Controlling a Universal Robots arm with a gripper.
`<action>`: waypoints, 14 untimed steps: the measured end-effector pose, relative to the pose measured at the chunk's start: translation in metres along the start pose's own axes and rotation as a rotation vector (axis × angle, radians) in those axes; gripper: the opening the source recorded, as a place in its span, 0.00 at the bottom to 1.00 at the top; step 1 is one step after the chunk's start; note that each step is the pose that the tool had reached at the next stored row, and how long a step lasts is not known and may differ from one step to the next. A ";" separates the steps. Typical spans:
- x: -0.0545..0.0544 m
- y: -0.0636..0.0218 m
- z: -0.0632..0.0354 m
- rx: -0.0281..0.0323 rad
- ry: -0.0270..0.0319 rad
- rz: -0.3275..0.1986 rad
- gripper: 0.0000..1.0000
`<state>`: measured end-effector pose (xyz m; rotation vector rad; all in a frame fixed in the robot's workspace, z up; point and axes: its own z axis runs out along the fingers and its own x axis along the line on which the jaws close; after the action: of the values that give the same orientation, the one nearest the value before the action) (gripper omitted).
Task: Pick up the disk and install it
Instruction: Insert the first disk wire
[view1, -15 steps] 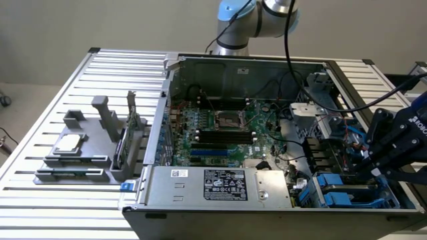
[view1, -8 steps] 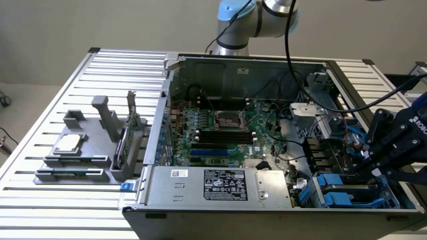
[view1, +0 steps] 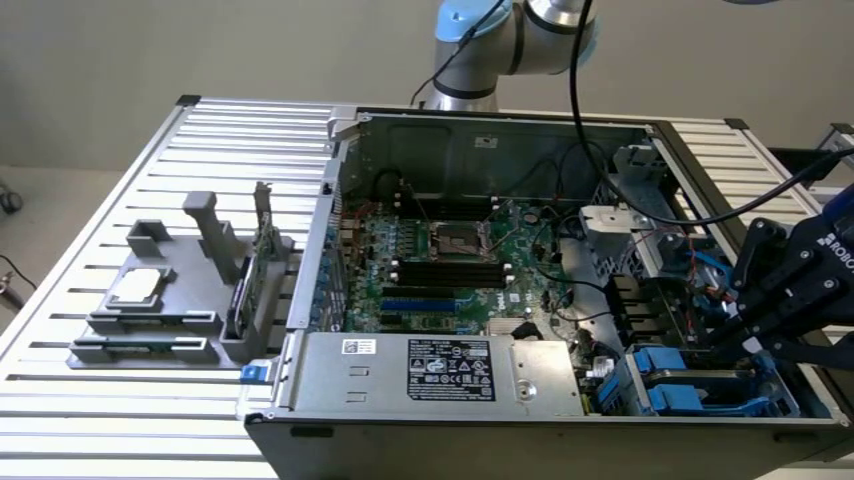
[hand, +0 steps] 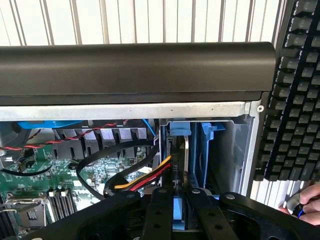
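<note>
Slatted metal table (view1: 80, 300), open PC case (view1: 400, 125) lying on it. Your gripper (hand: 179, 200) is down in the case's drive-bay corner, fingers nearly together on the disk (hand: 178, 165), which is edge-on between the blue rails (hand: 205, 150). So pickup's done; I can't tell if it's fully seated.

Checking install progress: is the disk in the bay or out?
In: the disk stands on edge between blue bay rails, the tool closed on it.

Drive bay (hand: 200, 150) slot narrow: blue rails (hand: 207, 145) flank it, cable bundle (hand: 145, 177) crowds adjacent side (case wall (hand: 135, 70) close beyond).
</note>
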<state>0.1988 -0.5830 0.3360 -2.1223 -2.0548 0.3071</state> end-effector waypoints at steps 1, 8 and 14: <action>0.000 0.0001 0.0000 0.0000 -0.0004 0.000 0.17; 0.001 0.0009 0.0007 0.0001 -0.0014 0.000 0.17; 0.002 0.0015 0.0014 0.0001 -0.0021 0.001 0.17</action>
<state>0.1999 -0.5815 0.3342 -2.1234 -2.0553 0.3096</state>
